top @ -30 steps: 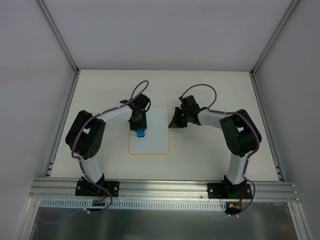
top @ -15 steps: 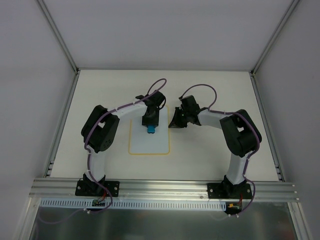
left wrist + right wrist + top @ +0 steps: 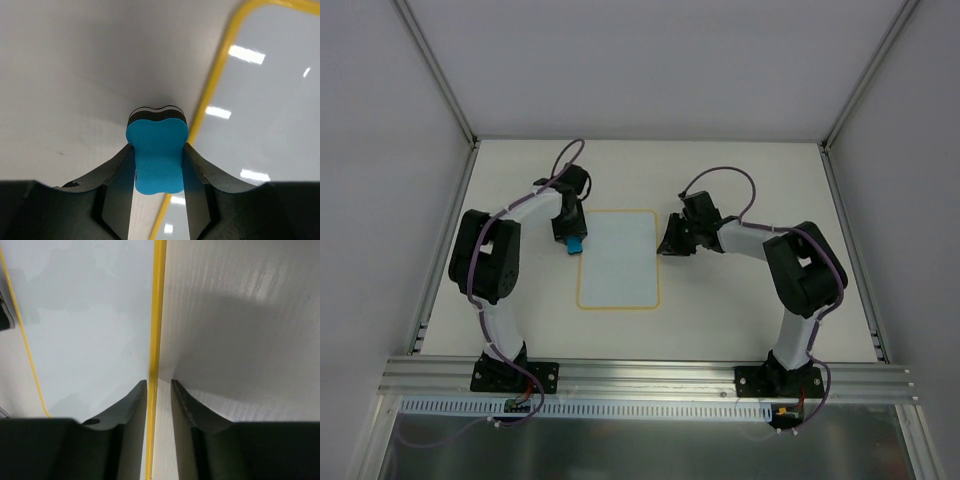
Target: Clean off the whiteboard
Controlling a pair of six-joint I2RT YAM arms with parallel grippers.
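Observation:
The whiteboard (image 3: 618,262), white with a thin yellow rim, lies flat mid-table; I see no scribbles on it. My left gripper (image 3: 575,243) is shut on the blue eraser block (image 3: 156,159). The eraser is just above the table just left of the board's upper left rim (image 3: 212,95). My right gripper (image 3: 668,240) sits on the board's right edge. Its jaws are almost shut and straddle the yellow rim (image 3: 157,315), one tip on the whiteboard (image 3: 85,315) and one on the table, with nothing held between them.
The cream table (image 3: 750,300) is bounded by metal rails at the left (image 3: 445,250) and right (image 3: 850,250). Grey walls enclose the back and sides. The arm bases stand on the front rail (image 3: 650,378).
The left gripper carried the eraser right across the upper board, then back left, off the board's left rim. The right arm has stayed put.

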